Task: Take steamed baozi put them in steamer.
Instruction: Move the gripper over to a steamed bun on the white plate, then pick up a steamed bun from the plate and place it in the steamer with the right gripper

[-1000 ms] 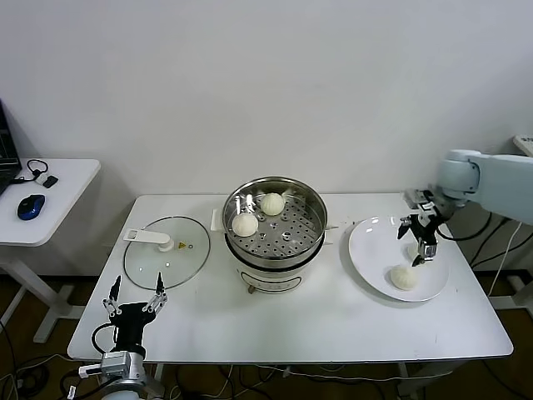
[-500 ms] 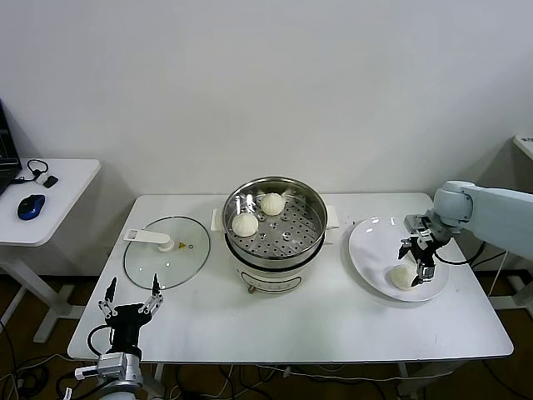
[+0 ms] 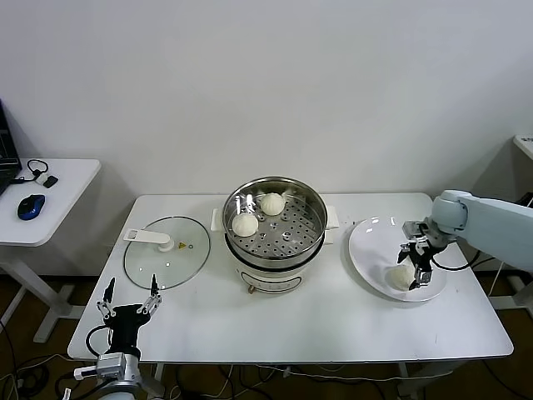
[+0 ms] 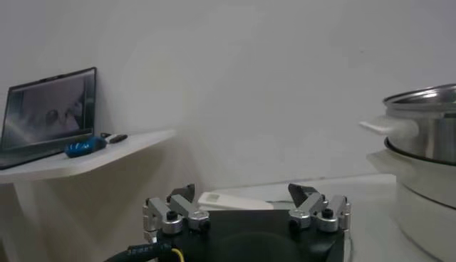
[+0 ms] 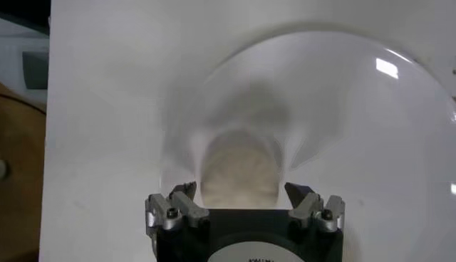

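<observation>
— Right gripper (image 3: 413, 267)?
— Down over the white plate (image 3: 366, 250) at the right end of the white table (image 3: 333, 321); fingers spread wide, straddling one steamed baozi (image 3: 402, 276) without closing on it; same bun seen between the fingertips in the right wrist view (image 5: 239, 171), lying on the plate's white surface (image 5: 370, 128).

— Other baozi?
— Two inside the steamer (image 3: 275, 221), resting on the perforated tray; one (image 3: 245, 225) near the left wall, one (image 3: 271, 203) toward the back wall; close together, apart from the gripper's bun by the whole gap between pot and plate.

— Steamer itself?
— Centre of the table, shiny steel pot on a white base; uncovered; glass lid (image 3: 166, 252) with its white handle lying flat to the left, just beside the pot; steel wall and white side handle also visible in the left wrist view (image 4: 424, 142).

— Left gripper (image 3: 130, 305)?
— Parked well above the table's front left corner, near the lid's edge; fingers spread, holding nothing; same open fingers in its own wrist view (image 4: 246, 206).

— Off the table?
— Small side desk (image 3: 58, 196) at far left, carrying a blue mouse (image 3: 31, 206).
</observation>
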You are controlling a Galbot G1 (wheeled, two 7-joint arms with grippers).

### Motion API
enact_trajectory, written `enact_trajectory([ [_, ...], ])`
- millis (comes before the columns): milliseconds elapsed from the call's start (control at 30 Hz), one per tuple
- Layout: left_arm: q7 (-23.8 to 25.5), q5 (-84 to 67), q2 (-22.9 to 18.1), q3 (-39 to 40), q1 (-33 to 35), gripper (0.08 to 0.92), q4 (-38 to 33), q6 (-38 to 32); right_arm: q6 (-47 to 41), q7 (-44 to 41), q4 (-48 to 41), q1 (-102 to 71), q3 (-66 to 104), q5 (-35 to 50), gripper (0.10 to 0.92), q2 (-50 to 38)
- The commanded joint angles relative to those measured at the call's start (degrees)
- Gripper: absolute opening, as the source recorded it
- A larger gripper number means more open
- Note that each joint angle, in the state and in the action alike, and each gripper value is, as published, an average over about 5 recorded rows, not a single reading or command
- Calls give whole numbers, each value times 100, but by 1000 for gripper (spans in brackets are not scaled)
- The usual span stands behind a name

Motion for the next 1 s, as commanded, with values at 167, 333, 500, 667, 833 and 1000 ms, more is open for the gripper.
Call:
enact_trajectory([
  [167,7,-12,-280,-19,-8,823,-8,12,-9,4,-58,-213,183,-104,795,66],
  [333,10,-24,-280,-28,-8,823,-29,19,-16,-2,46,19,-5,-110,662,76],
  [500,16,-31,-280,-14,-6,823,-42,15,-11,-6,263,376,-283,-94,591,23],
  [667,20,-26,-280,43,-1,823,-75,21,52,-46,619,1191,-886,72,585,45],
  [833,23,-26,-280,83,6,823,-104,25,222,-134,1037,2324,-1532,310,585,231],
  [1000,23,-20,-280,129,0,823,-115,16,471,-218,1643,3253,-1891,487,585,533],
])
